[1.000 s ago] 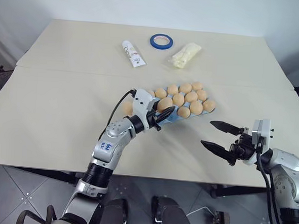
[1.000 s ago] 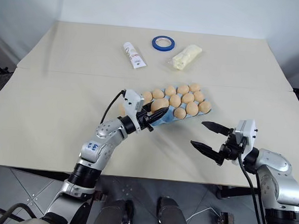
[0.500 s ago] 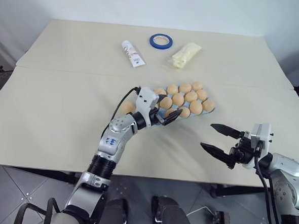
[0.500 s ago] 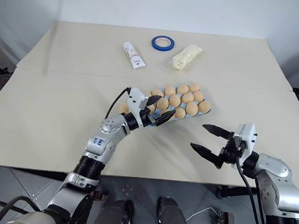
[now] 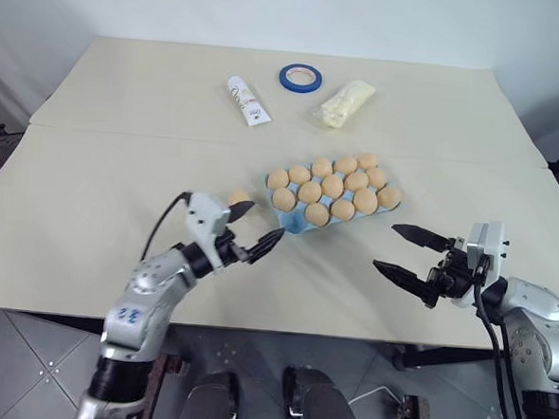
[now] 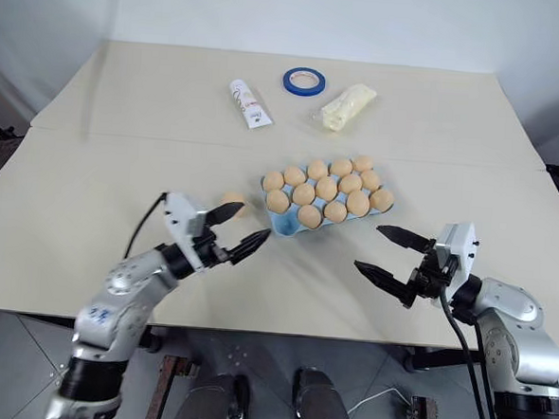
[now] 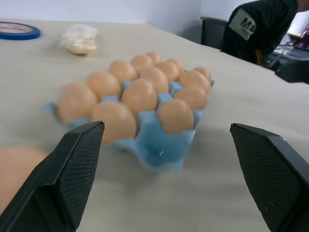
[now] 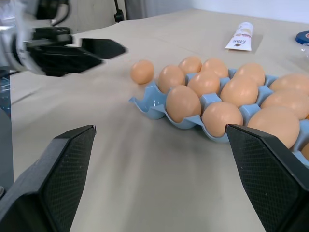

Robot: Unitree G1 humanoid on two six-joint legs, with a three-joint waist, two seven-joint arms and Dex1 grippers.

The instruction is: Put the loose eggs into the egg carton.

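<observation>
Since the earlier frame your left gripper point(image 5: 251, 231) has let go of an egg into the egg carton point(image 5: 292, 224) and drawn back toward you, its jaws now spread with nothing between them. Your right gripper point(image 5: 403, 251) hangs released too, off the carton's near right side. One loose egg point(image 5: 236, 198) lies on the table point(image 5: 99, 208), just past the left gripper and beside the carton's left end, where one near corner cup looks unfilled. The left arm is plainly the nearer. Farther back sit a white tube point(image 5: 247, 100), a blue tape ring point(image 5: 302, 76) and a wrapped yellow lump point(image 5: 346, 102). A seated person point(image 7: 263, 29) shows beyond the table edge.
</observation>
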